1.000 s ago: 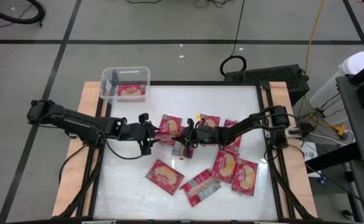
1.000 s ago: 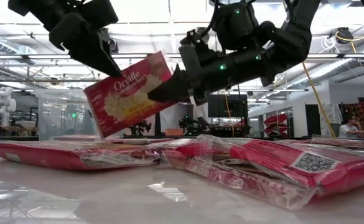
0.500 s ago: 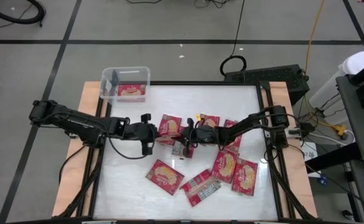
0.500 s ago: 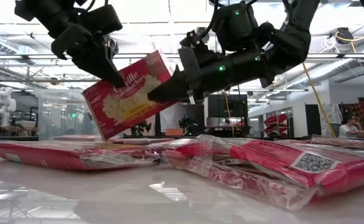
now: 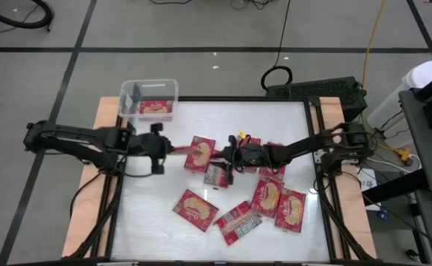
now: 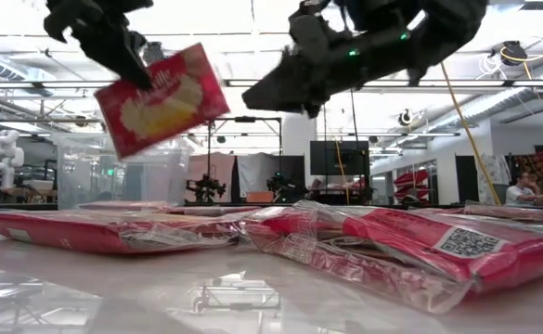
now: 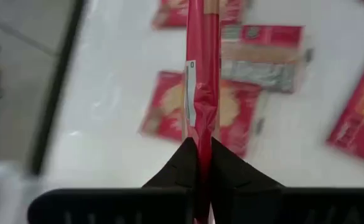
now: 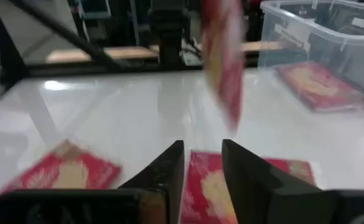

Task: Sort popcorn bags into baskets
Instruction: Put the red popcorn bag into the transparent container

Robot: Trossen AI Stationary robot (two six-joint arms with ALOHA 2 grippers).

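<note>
1. Gripping a popcorn bag (image 6: 162, 99) by its edge, the left tool (image 7: 198, 163) was closed on it and held it in the air, clear of the worktop (image 5: 156, 177), left of the worktop's middle.
2. In the left wrist view the held bag (image 7: 198, 81) ran edge-on between the two dark fingers (image 7: 225, 171).
3. Right tool (image 8: 202, 168) hung above the worktop's middle with its fingers parted and nothing between them; held bag (image 8: 222, 56) was apart from it, farther off.
4. Basket (image 5: 149, 100), clear plastic, sat at the far left corner of the worktop with one bag inside (image 5: 155, 108).
5. Other bags lay flat on the worktop: several near the middle under the right arm (image 5: 271, 193), one nearer the front edge (image 5: 196, 207), one with the print side up (image 5: 238, 222), one towards the front right (image 5: 290, 210).
6. Low view showed loose bags (image 6: 420, 246) lying on the surface in the foreground, with a person seated in the room behind at far right (image 6: 522, 190).
</note>
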